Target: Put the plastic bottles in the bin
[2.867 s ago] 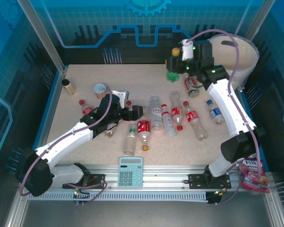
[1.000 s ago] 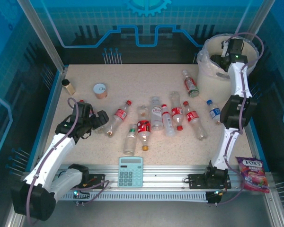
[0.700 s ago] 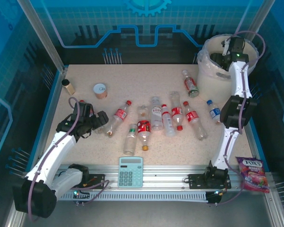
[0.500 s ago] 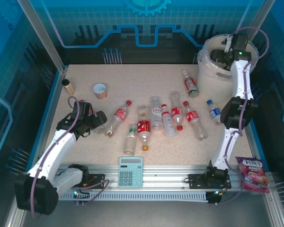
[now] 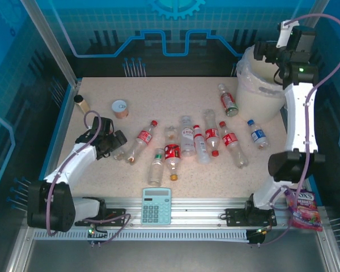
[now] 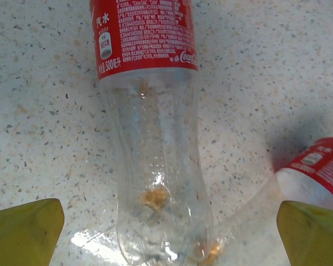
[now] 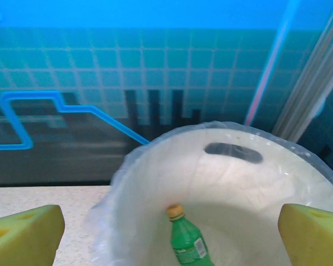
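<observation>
Task is at an early stage. The large round cream-white plastic bin with clear liner (image 5: 259, 96) stands at the far right corner of the speckled bench (image 5: 158, 93). The right wrist view shows one small green plastic bottle with orange cap (image 7: 187, 239) lying inside. The bin floor is cut off there, so there may be more bottles lower down.

The right end effector (image 5: 267, 51) hovers over the bin mouth, released, jaws wide and holding nothing. The left end effector (image 6: 167, 233) is also released. Its fingers straddle a clear plastic bottle with red label (image 6: 150, 111) lying on the bench, with no contact visible. A second red-labelled bottle (image 6: 316, 172) lies just beside it.

Roughly ten bottles lie on the bench unbinned. Most are in a loose mid-bench cluster, plus a blue-labelled clear bottle (image 5: 256, 134) and a red-labelled bottle near the bin (image 5: 229, 102). Most of the work is left.
</observation>
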